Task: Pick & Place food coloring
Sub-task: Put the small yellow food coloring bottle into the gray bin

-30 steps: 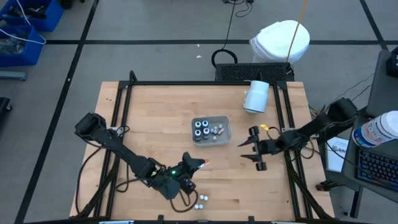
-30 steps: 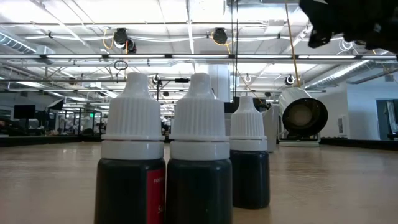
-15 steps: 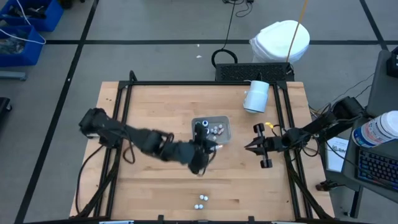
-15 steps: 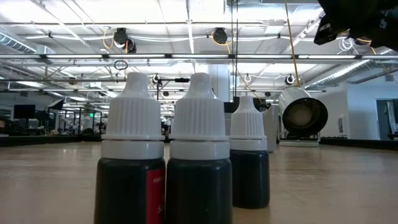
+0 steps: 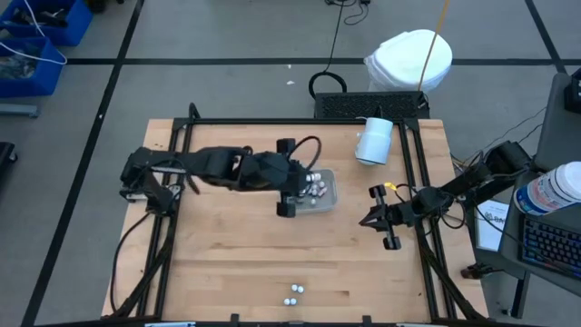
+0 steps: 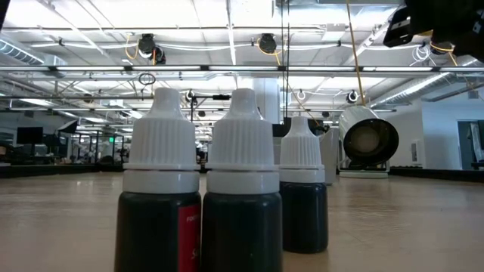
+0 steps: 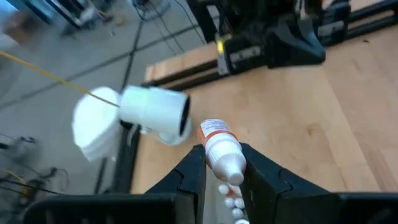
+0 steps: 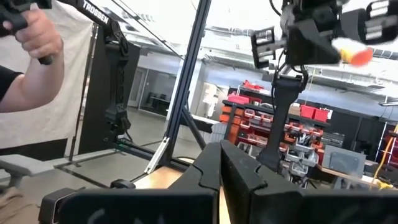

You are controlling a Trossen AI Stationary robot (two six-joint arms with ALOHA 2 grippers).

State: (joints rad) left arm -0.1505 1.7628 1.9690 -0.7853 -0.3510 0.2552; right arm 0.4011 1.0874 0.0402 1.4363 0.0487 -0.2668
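My left gripper hangs over the grey tray and is shut on one food coloring bottle, which has a white cap and an orange label. Whitish pieces lie in the tray. Four more food coloring bottles stand upright on their bases near the table's near edge; in the low view these dark bottles with white ribbed caps fill the foreground. My right gripper is shut on nothing, right of the tray. My left gripper pinches the bottle between its two fingers at the white ribbed cap end. The bottle lies along the fingers, and its orange-labelled end sticks out past the fingertips. It is lifted clear of the table, above the tray.
A large white cylinder lies on its side at the table's far right. Black frame rails run along the table's edges. In the right wrist view a person's hand shows beyond the table.
My left gripper has risen from near the table's near edge and swung toward the far edge to above the tray, rolling as it went, with the bottle between its fingers. My right gripper has shut, staying where it was.
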